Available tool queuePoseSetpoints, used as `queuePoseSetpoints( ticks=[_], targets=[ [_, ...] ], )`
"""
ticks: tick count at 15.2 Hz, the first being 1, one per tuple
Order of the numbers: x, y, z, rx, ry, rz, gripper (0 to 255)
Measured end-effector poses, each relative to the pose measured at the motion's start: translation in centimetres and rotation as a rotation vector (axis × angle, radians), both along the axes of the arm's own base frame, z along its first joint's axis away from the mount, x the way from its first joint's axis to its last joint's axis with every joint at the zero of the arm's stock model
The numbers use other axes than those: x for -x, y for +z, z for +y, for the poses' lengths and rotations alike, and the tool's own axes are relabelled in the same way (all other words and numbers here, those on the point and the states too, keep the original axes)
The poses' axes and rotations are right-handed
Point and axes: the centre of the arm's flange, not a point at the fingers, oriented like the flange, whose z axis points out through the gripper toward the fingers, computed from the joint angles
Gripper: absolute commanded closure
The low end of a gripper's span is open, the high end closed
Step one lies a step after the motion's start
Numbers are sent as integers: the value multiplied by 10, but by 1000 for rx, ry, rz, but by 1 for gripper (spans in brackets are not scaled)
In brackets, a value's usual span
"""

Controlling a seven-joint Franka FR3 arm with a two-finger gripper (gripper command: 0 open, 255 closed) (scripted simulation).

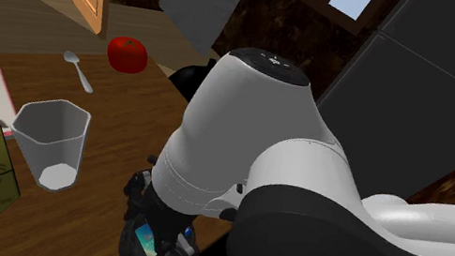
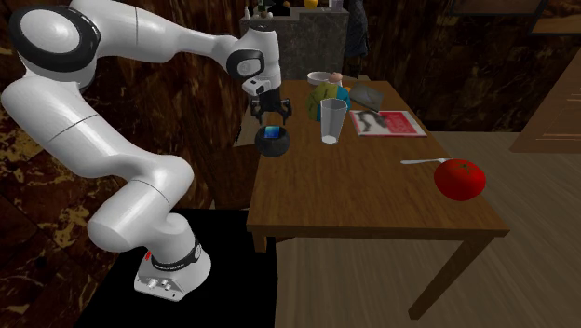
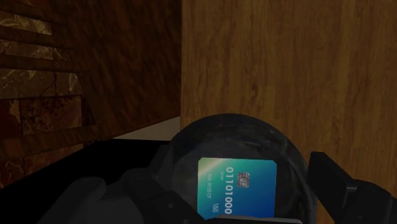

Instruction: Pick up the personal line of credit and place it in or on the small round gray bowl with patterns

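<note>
Wrist view: digits are read on the blue-green card [image 3: 236, 188] lying inside the dark bowl [image 3: 210, 137], fingers [image 3: 331, 175] held apart beside it; in the second exterior view, the arm [image 2: 177, 37] is arched over, wrist pointed down.

Wooden table [image 2: 372, 198] — red fruit [image 2: 460, 179], spoon [image 2: 424, 161], clear cup [image 2: 332, 121], red magazine [image 2: 391, 124], dark bowl [image 2: 275, 149] at its edge.

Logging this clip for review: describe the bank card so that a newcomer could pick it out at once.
On the wooden table, look at the edge beside the robot arm, where a dark round bowl sits under the black gripper. The card is inside it: a blue-green rectangle, alone in bearing a chip and white digits.
</note>
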Motion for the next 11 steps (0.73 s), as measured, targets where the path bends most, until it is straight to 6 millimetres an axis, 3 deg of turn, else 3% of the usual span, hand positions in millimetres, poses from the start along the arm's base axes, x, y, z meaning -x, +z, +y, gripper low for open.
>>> queuePoseSetpoints(
  ticks=[3, 6, 11],
  targets=[
    [0, 14, -2, 0, 0, 0, 0],
    [0, 45, -6, 0, 0, -1, 0],
    [1, 49, -7, 0, 0, 0, 0]
  ],
)
